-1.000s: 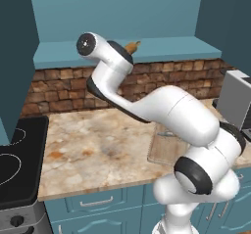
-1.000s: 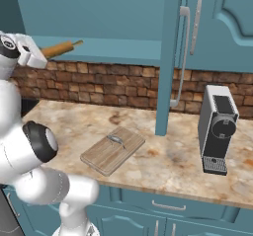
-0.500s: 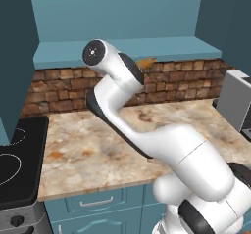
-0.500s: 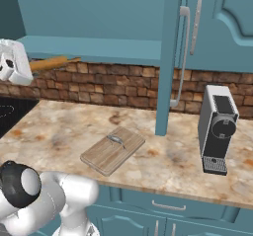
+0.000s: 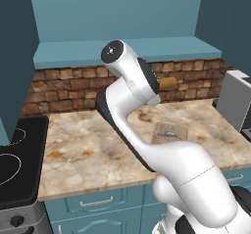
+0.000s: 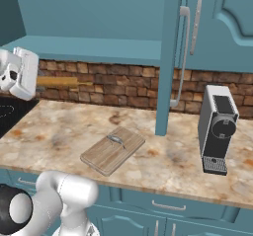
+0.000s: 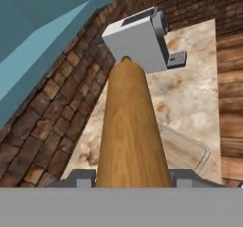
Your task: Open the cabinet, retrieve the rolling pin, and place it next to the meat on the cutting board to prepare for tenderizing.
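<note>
- The hand [image 7: 130,182] grips the pin [image 7: 130,131] up in the air, near the brick wall [image 6: 123,89].
- The pin could bump the wall or slip out and roll off the table [image 6: 163,161].
- The board [image 6: 113,149] and meat [image 6: 116,140] wait below.
- The fingers are mostly hidden.

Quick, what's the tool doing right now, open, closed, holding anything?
Tool: closed on the rolling pin, held above the counter.
</note>
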Available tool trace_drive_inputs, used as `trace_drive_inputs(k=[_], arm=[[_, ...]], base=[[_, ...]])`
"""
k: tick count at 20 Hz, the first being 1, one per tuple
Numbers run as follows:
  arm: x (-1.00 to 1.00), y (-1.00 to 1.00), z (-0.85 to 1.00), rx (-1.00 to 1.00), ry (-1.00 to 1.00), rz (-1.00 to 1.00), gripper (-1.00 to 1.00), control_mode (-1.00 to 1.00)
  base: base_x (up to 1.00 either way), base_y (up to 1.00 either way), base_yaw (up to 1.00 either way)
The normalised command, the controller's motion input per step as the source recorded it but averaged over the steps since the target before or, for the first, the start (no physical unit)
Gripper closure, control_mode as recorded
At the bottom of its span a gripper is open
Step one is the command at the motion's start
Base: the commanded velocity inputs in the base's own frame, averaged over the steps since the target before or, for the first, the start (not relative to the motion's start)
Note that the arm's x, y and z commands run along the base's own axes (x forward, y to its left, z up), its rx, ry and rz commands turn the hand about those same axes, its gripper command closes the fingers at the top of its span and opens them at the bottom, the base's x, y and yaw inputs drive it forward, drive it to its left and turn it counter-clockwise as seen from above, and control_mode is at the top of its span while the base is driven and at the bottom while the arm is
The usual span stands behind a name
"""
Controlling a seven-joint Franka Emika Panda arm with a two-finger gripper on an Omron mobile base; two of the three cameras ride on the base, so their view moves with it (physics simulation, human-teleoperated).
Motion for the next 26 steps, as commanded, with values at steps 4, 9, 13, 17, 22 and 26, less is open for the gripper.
trace_drive_inputs(k=[4,9,13,17,22,26], arm=[[-0.12,-0.52,-0.38,0.05,0.11,-0.19,1.00,-1.00],[-0.18,-0.35,-0.57,0.02,0.05,-0.15,1.00,-1.00],[-0.10,-0.33,-0.60,0.01,0.07,-0.16,1.00,-1.00],[-0.04,-0.37,-0.62,0.00,0.05,-0.16,1.00,-1.00],[0.00,-0.39,-0.62,0.00,0.05,-0.14,1.00,-1.00],[0.07,-0.32,-0.62,0.00,0.06,-0.10,1.00,-1.00]], base=[[0.00,0.00,0.00],[0.00,0.00,0.00],[0.00,0.00,0.00],[0.00,0.00,0.00],[0.00,0.00,0.00],[0.00,0.00,0.00]])
